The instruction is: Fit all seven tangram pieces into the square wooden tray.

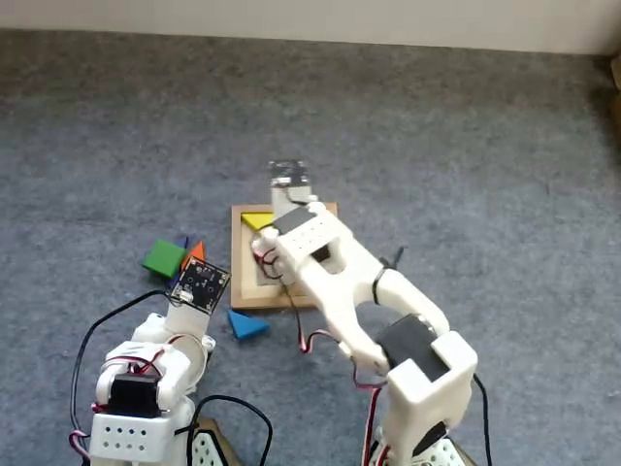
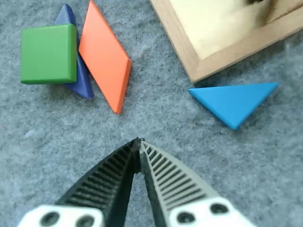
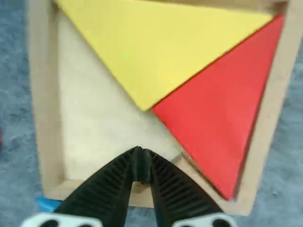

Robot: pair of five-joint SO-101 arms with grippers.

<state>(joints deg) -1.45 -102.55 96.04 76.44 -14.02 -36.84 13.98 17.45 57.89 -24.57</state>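
The right hand (image 3: 138, 151), fingers pressed together and empty, hovers over the bare floor of the square wooden tray (image 3: 40, 94), where a large yellow triangle (image 3: 156, 42) and a large red triangle (image 3: 222, 118) lie edge to edge. The left hand (image 2: 138, 142), likewise closed on nothing, hangs above the grey felt tabletop (image 2: 38, 142). Near it are a light blue triangle (image 2: 234, 99) just beside the tray's corner, an orange parallelogram (image 2: 104, 56), a green square block (image 2: 47, 53) and a dark blue triangle (image 2: 80, 80) partly hidden by that block.
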